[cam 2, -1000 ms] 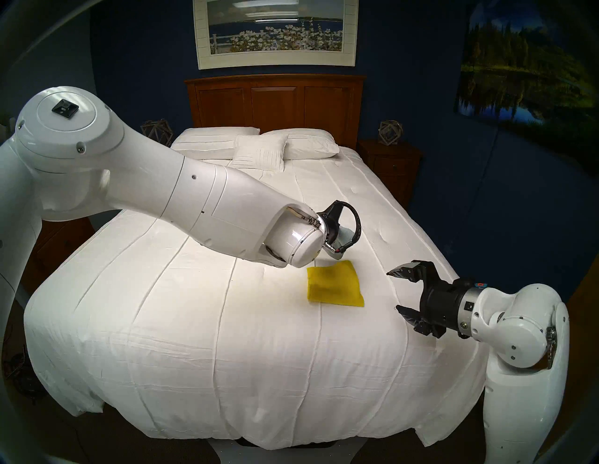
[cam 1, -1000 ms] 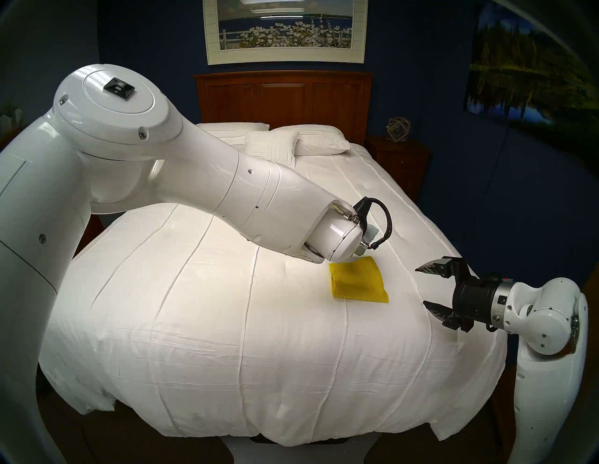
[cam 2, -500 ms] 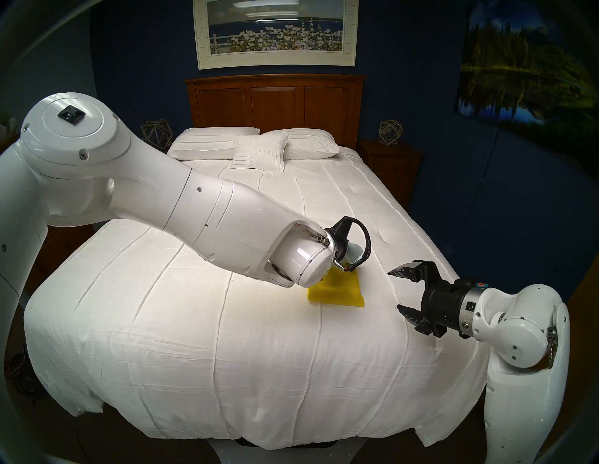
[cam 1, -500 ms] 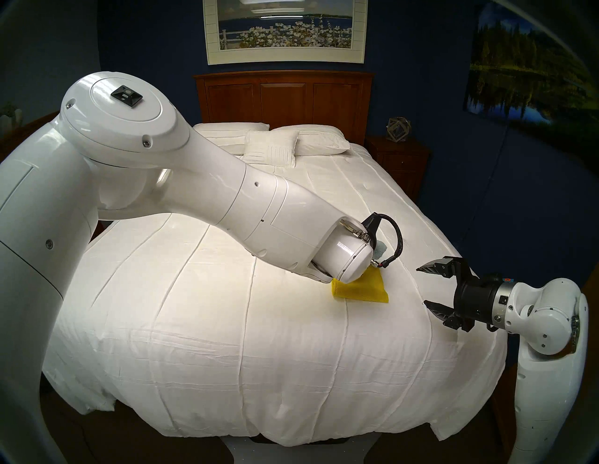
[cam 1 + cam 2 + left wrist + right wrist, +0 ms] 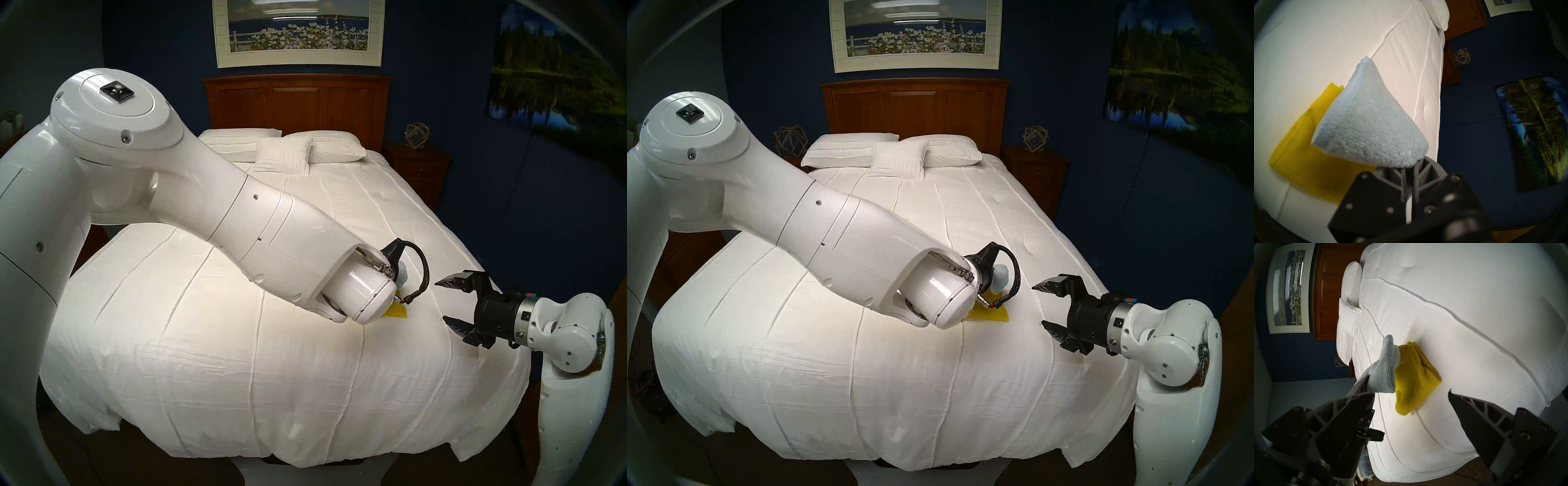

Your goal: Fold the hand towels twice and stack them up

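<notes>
- Two hand towels look folded: yellow towel [image 5: 1415, 377] lies flat on the bedspread [image 5: 203, 339] a little right of its middle.
- Left gripper [image 5: 1409, 169] pinches the blue towel [image 5: 1369, 122] above it; stacking remains.
- Right gripper [image 5: 453, 302] gapes, holding nothing.

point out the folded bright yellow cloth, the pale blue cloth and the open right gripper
folded bright yellow microfibre cloth [image 5: 1413, 378]: right wrist view, middle of its top face
pale blue microfibre cloth [image 5: 1369, 122]: left wrist view, centre of the hanging fold
right gripper [image 5: 444, 300]: head left view, gap between fingertips
</notes>
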Motion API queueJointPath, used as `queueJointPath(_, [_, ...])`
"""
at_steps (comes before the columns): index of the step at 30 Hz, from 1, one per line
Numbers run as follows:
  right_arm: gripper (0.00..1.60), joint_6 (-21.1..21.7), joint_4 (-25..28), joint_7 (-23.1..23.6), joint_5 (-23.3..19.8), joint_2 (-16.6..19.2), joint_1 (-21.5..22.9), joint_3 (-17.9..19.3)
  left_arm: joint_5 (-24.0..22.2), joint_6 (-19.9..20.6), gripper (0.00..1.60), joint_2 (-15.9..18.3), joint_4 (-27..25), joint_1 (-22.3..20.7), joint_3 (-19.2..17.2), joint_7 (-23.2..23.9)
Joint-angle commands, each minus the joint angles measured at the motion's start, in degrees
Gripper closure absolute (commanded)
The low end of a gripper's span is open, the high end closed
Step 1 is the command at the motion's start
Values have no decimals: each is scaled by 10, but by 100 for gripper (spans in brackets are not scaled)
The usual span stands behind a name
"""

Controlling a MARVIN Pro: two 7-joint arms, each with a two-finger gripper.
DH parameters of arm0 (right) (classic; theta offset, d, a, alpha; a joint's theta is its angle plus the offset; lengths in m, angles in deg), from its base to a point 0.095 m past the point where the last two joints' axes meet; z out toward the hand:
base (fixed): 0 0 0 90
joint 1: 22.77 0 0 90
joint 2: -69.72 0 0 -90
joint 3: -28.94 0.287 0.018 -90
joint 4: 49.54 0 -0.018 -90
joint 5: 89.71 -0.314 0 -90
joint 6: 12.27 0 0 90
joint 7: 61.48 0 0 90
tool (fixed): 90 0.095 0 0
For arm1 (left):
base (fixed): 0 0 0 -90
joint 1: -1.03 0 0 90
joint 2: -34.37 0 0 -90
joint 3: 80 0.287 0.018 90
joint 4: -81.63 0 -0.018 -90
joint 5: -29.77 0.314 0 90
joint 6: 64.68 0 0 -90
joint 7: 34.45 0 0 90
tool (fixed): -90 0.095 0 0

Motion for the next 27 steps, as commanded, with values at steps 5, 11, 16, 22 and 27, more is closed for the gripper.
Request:
queueJointPath(5, [0,-1,9,1,7,-1,-1,-4,-6,-20,160,13,-22,11,-14,29])
queueJointPath(11, [0,0,9,2,8,-2,-4,-3,-13,-29,160,15,-30,28,-15,39])
queueJointPath(16, [0,2,8,4,10,-3,-6,-3,-17,-32,160,20,-36,41,-15,48])
queueJointPath(22, [0,4,6,7,13,-5,-7,-5,-22,-32,160,18,-30,60,-14,54])
queueJointPath(27, [0,6,6,8,15,-7,-9,-7,-26,-25,160,17,-16,80,-13,59])
